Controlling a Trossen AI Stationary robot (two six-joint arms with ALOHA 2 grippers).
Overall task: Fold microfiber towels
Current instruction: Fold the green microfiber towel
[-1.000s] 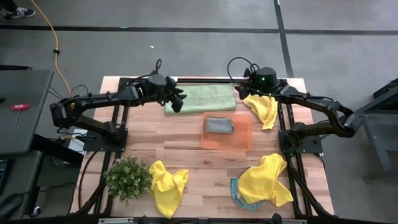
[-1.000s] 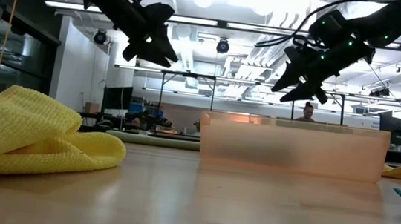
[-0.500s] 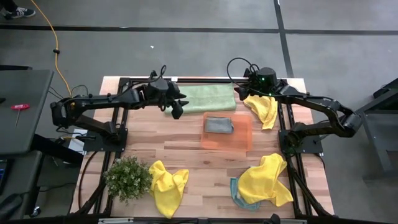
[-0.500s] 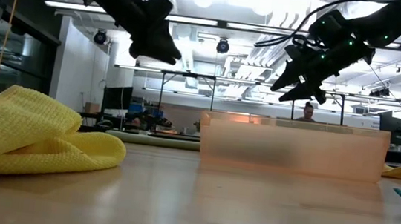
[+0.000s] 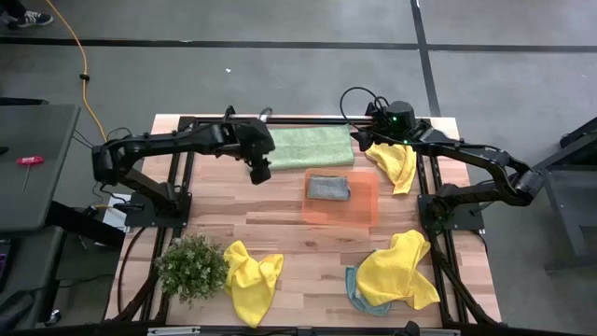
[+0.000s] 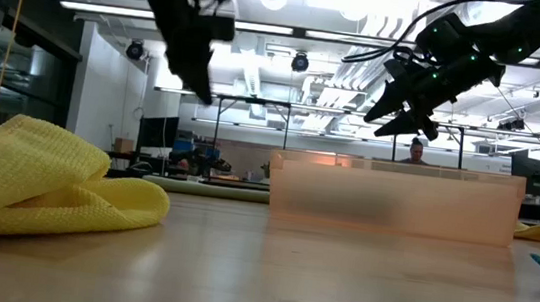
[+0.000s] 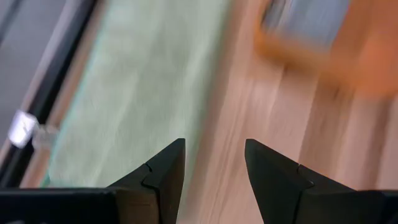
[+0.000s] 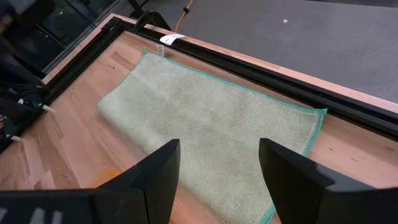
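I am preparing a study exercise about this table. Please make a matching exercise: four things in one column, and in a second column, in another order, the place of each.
Things:
1. pale green towel
2. grey towel
3. potted plant
4. left gripper

Places:
A. near left corner of the table
B. in the orange bin
C. spread flat along the far edge
D. fingers open, above the bare wood by the green towel's near left corner

Pairs: 1-C, 2-B, 3-A, 4-D
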